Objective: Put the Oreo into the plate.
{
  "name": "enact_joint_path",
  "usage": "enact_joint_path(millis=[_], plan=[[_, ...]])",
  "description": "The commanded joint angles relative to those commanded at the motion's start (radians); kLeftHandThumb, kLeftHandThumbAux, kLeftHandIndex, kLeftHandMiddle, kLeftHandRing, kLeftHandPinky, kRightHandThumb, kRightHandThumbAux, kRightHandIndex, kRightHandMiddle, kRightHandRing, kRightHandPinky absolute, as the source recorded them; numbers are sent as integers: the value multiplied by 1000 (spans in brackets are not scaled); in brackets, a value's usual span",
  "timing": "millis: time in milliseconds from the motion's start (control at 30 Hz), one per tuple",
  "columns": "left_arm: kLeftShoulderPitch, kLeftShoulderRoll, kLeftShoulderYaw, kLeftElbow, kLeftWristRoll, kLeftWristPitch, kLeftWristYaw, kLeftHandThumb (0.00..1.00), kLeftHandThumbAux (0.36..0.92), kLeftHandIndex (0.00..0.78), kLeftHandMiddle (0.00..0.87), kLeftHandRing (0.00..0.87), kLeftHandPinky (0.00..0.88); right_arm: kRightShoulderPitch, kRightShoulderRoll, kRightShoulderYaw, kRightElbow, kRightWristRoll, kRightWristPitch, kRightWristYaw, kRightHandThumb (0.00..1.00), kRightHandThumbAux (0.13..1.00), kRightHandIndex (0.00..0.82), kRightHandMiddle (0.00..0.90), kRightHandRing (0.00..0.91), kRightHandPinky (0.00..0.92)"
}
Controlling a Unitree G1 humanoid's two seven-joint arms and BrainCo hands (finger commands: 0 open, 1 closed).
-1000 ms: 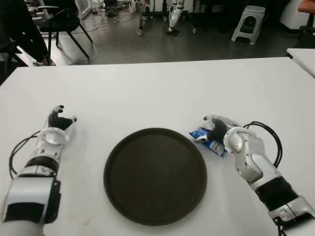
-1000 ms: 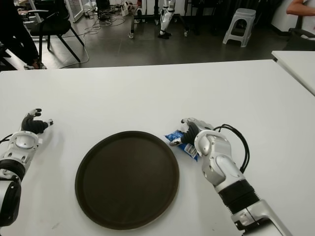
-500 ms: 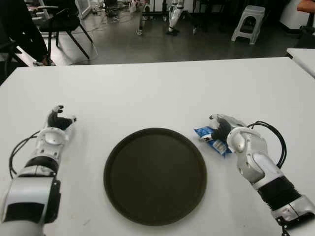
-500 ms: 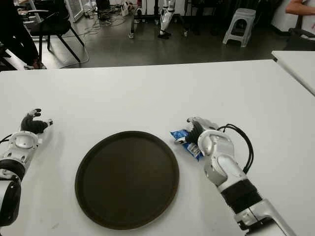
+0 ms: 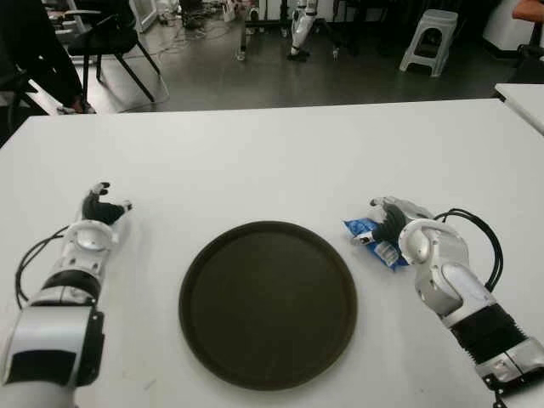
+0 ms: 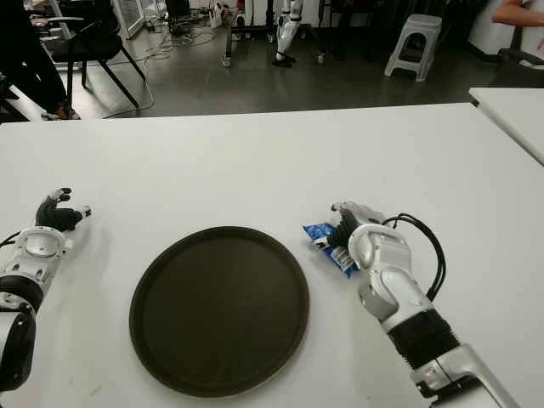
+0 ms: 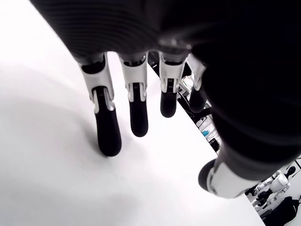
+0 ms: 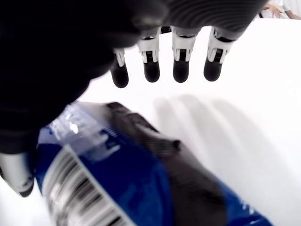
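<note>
The Oreo, a blue packet with a barcode, lies flat on the white table just right of the dark round plate, which holds nothing. My right hand is over the packet's right part. Its own wrist view shows the fingers stretched straight out past the packet, which lies under the palm, not clasped. My left hand shows at the table's left, well left of the plate, fingers loosely extended over bare tabletop and holding nothing.
The white table stretches far behind the plate. A black cable loops beside my right forearm. Beyond the far edge are chairs, a grey stool and a second table's corner.
My right hand has shifted a little to the right, and the Oreo packet has slid with it, away from the plate's rim. The left hand has not moved.
</note>
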Motion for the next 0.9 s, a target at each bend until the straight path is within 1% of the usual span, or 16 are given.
enact_joint_path(millis=[100,233,533,900], plan=[[1,0,1,0,-2,-3,0,235,741,41,125,164,181,6,-2,-3,-6,3,2,1,11,538,0,0,32,105],[2,1,4,-1,-5,-6,-2,231,739,40,124,162,176,10,-4,-4,-14,5,6,6,5,543,0,0,24,88],[0,2,6,-2,-6,-4,-2,231,762,42,128,167,196,14,-9,5,-11,3,9,31,0,541,0,0,2,66],[1,3,8,-2,-8,-2,-3,234,755,39,125,164,188,24,-10,16,-28,3,21,73,0,546,0,0,12,71]])
